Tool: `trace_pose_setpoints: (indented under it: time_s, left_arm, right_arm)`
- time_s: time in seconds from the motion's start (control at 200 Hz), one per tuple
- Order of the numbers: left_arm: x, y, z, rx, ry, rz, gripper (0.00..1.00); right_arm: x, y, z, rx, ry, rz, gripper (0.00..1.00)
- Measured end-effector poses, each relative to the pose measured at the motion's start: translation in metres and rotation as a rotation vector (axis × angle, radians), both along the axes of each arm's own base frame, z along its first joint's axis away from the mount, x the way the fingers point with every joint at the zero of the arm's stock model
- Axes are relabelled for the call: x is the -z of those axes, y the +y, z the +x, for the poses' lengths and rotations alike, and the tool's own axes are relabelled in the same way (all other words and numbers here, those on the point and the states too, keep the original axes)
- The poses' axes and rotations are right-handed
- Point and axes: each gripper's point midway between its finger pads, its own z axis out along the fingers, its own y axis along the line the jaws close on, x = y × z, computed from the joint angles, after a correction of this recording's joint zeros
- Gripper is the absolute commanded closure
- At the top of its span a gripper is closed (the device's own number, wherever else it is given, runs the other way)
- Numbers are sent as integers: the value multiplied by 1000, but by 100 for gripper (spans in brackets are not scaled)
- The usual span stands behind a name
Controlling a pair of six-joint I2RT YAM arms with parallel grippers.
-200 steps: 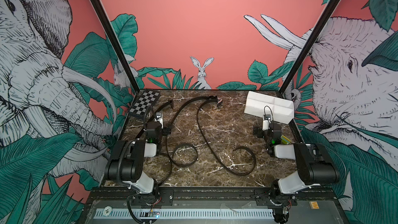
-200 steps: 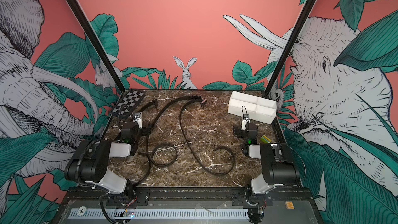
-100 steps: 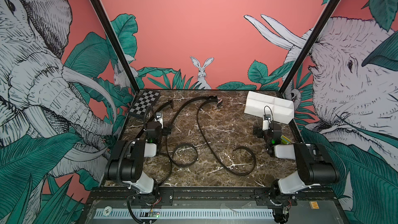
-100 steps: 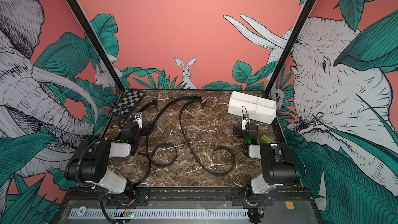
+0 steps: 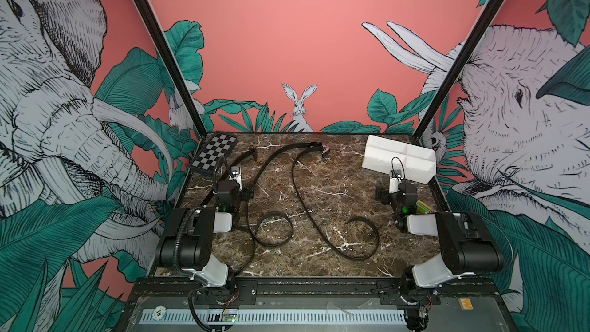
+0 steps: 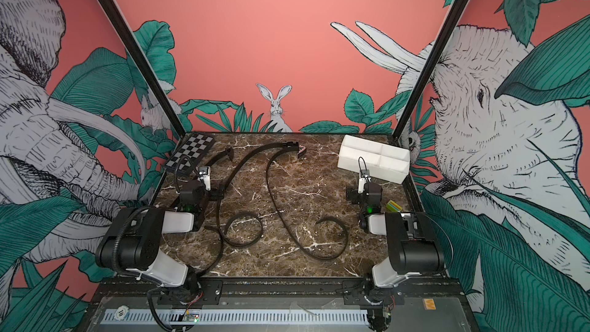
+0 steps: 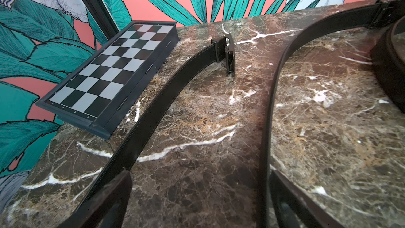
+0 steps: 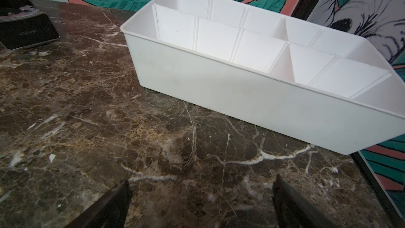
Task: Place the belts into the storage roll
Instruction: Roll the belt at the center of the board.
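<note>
Three black belts lie loose on the marble table in both top views: a left belt, a middle belt ending in a loop, and a right belt ending in a hook. The white storage roll stands at the back right, its compartments showing nothing inside. My left gripper is open low over the table, between the left belt and the middle belt, which runs just inside one finger. In front of the storage roll, my right gripper is open over bare marble.
A checkerboard lies at the back left corner, close to the left belt's buckle. A small green and yellow object sits by the right arm. Black frame posts and patterned walls enclose the table on three sides.
</note>
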Motion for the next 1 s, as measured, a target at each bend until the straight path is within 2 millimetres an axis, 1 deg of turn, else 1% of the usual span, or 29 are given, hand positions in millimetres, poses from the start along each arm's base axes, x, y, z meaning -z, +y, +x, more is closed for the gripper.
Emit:
trace_pose_setpoints:
  time_s: [0.285, 0.34, 0.39, 0.415, 0.425, 0.44, 0.445, 0.52, 0.525, 0.555, 0.585, 0.62, 0.63, 0.645, 0.655, 0.675, 0.695, 0.705, 0.71, 0.715, 0.735, 0.745, 0.755, 0.79, 0.83, 0.895, 0.915, 0.95, 1.0]
  left_arm:
    - [-1, 0, 0, -1, -2, 1, 1]
    - [0, 0, -1, 0, 16, 3, 1]
    - [-5, -2, -1, 5, 34, 5, 1]
    - [-10, -3, 0, 6, 40, 7, 1]
    - [-13, -3, 1, 7, 44, 8, 1]
    - [-17, -4, 2, 8, 47, 9, 1]
    - [-19, -5, 2, 8, 47, 10, 1]
    - [-58, -18, 14, 28, 18, 7, 1]
    - [-58, -18, 14, 28, 18, 7, 1]
    - [-78, -29, 19, 49, 2, 1, 1]
    - [-90, -40, 20, 70, -5, -1, 1]
    - [-107, -61, 22, 111, -11, -11, 1]
    - [-110, -63, 22, 114, -12, -15, 1]
    - [-116, -76, 22, 143, -8, -17, 1]
    - [-117, -78, 22, 147, -8, -18, 1]
    - [-125, -95, 20, 180, 0, -28, 1]
    - [-128, -104, 19, 199, 6, -38, 1]
    - [-129, -113, 17, 216, 18, -45, 1]
    - [-129, -113, 17, 216, 18, -45, 1]
    - [-132, -120, 16, 230, 17, -50, 1]
    - [-132, -130, 14, 250, 32, -63, 1]
    - [-134, -140, 12, 272, 40, -72, 1]
    - [-134, -142, 11, 276, 42, -73, 1]
    - [-130, -163, 5, 322, 76, -93, 1]
    - [-121, -183, -4, 365, 124, -107, 1]
    - [-97, -214, -19, 419, 232, -120, 1]
    - [-92, -218, -21, 424, 256, -124, 1]
    - [-76, -235, -31, 452, 322, -129, 1]
    - [-60, -248, -40, 473, 386, -131, 1]
  right_arm:
    - [0, 0, 0, 0, 14, 0, 2]
    - [-6, 0, 1, 4, 39, -2, 2]
    - [-23, -1, 4, 11, 44, -3, 2]
    - [-31, 0, 5, 15, 45, -5, 2]
    - [-41, 0, 7, 19, 31, -5, 2]
    - [-45, 0, 8, 20, 31, -6, 2]
    - [-50, 0, 8, 21, 23, -5, 2]
    - [-97, 4, 10, 42, -14, 5, 2]
    - [-97, 4, 10, 42, -14, 5, 2]
    - [-109, 6, 9, 44, -15, 17, 2]
    - [-120, 9, 6, 46, -13, 30, 2]
    - [-128, 12, 1, 48, 2, 47, 2]
    - [-129, 13, -2, 49, 15, 57, 2]
    - [-133, 15, -4, 48, 19, 65, 2]
    - [-133, 15, -5, 50, 23, 70, 2]
    - [-133, 17, -11, 50, 43, 83, 2]
    - [-131, 19, -16, 52, 63, 97, 2]
    - [-130, 20, -19, 53, 77, 107, 2]
    - [-128, 20, -21, 54, 85, 110, 2]
    - [-128, 20, -22, 55, 90, 111, 2]
    - [-123, 22, -29, 57, 121, 131, 2]
    - [-119, 23, -33, 57, 139, 139, 2]
    - [-117, 24, -35, 59, 151, 147, 2]
    - [-106, 27, -48, 59, 206, 174, 2]
    - [-92, 32, -61, 64, 266, 214, 2]
    - [-65, 42, -89, 70, 379, 280, 2]
    - [-56, 45, -98, 77, 416, 296, 2]
    - [-44, 50, -112, 82, 472, 321, 2]
    - [-28, 54, -132, 98, 548, 343, 2]
